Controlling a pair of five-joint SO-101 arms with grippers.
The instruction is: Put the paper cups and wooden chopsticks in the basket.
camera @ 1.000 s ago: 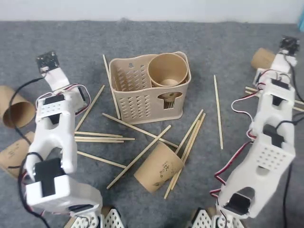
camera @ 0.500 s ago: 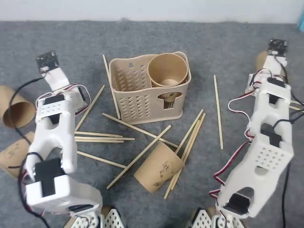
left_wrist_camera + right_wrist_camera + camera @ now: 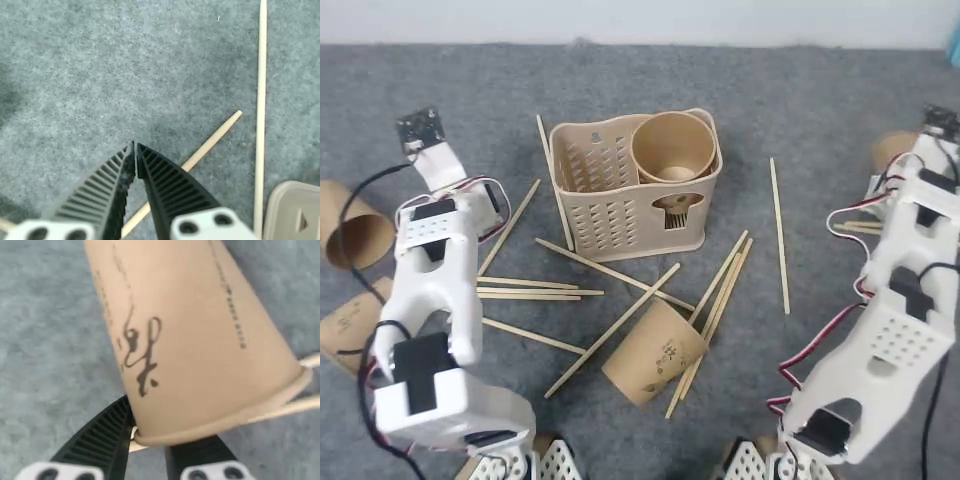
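Right pincer [image 3: 148,434] tight on paper cup [image 3: 200,330] rim, plain from its wrist view.

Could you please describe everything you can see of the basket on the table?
The basket looks like beige plastic, roughly rectangular with rounded corners, its walls perforated by rows of small slots, its front showing one larger cutout. A divider splits it into two compartments: one holds an upright paper cup, mouth up; the other looks empty. It stands upright on the grey carpet. A chopstick runs along the side by the empty compartment, seemingly touching it.
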